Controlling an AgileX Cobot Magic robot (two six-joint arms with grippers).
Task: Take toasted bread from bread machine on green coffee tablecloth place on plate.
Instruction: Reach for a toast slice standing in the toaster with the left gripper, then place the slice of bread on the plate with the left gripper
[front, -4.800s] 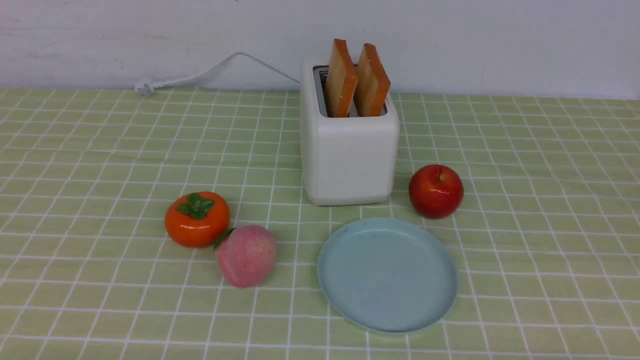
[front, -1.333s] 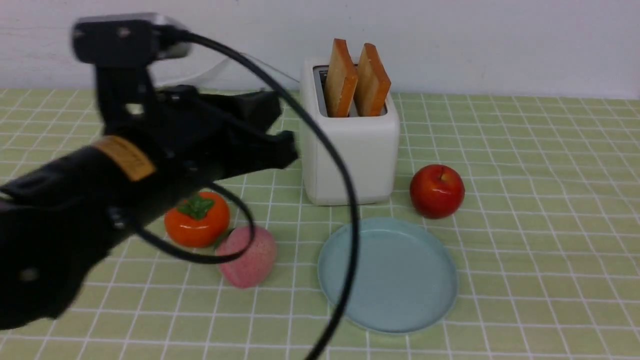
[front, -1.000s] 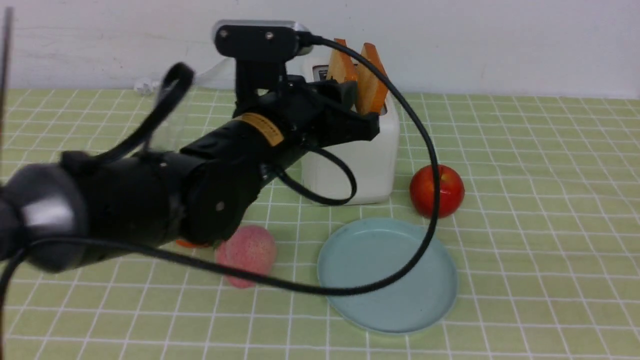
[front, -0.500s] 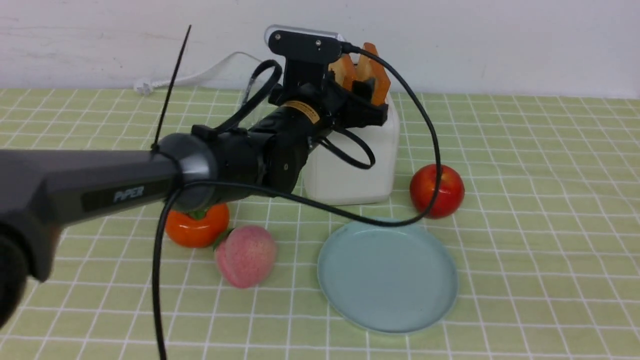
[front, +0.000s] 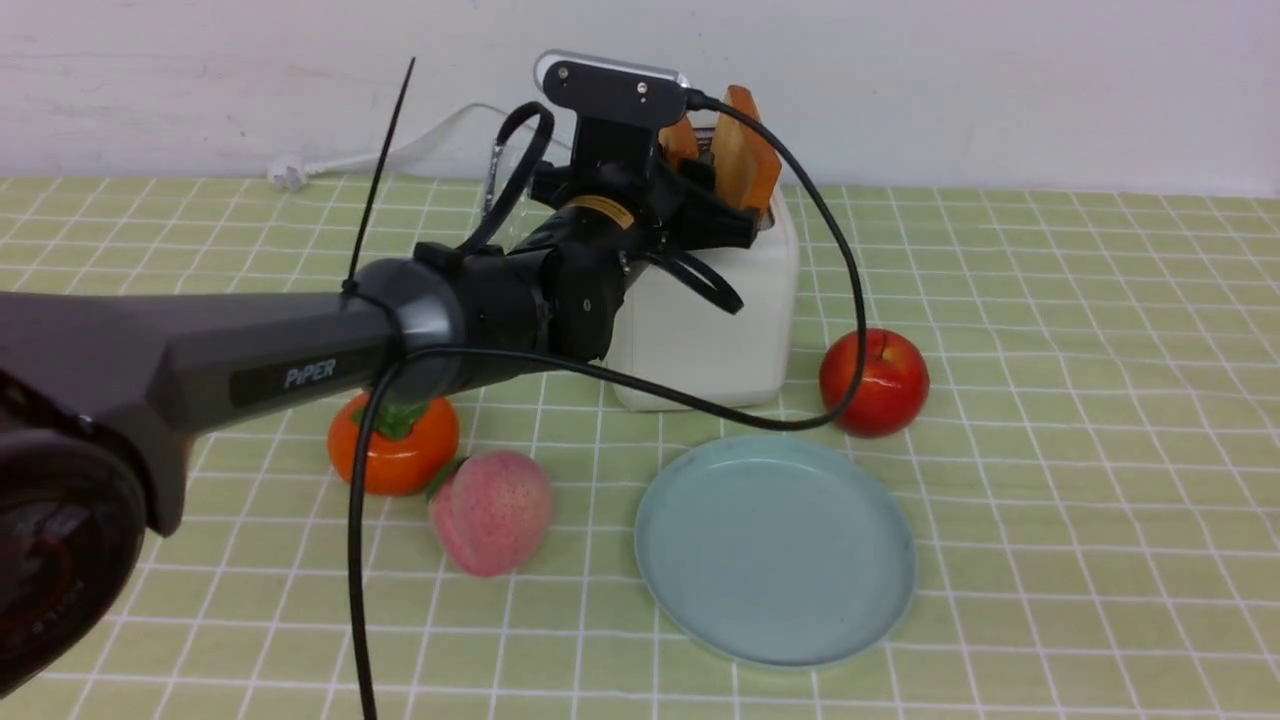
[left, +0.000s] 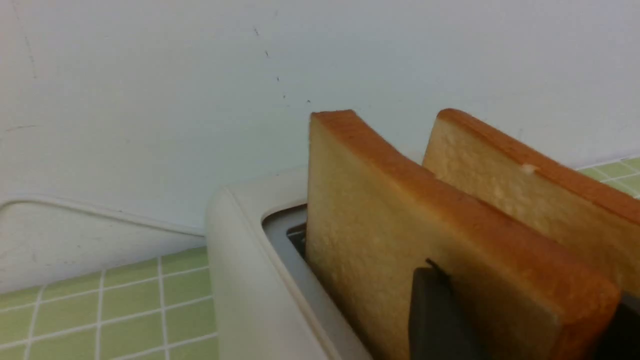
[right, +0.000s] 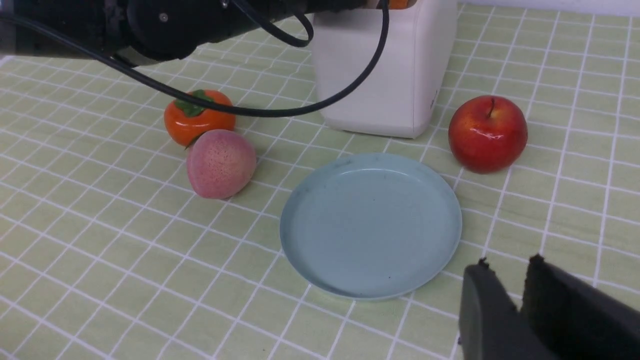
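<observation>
The right gripper (right: 509, 265) hovers high and well away from the plate (front: 775, 550), fingers almost together and empty. Past the plate, the left arm's cable (front: 850, 300) sags beside the apple (front: 873, 383) and could knock it on a lift. Farthest back, the toasted bread (left: 360, 240) stands in the bread machine (front: 700, 330) on the green coffee tablecloth (front: 1100, 450). The left gripper (left: 525, 300) straddles one slice, and I cannot tell if it grips. A skewed pull might drag the neighbour or tip the machine
</observation>
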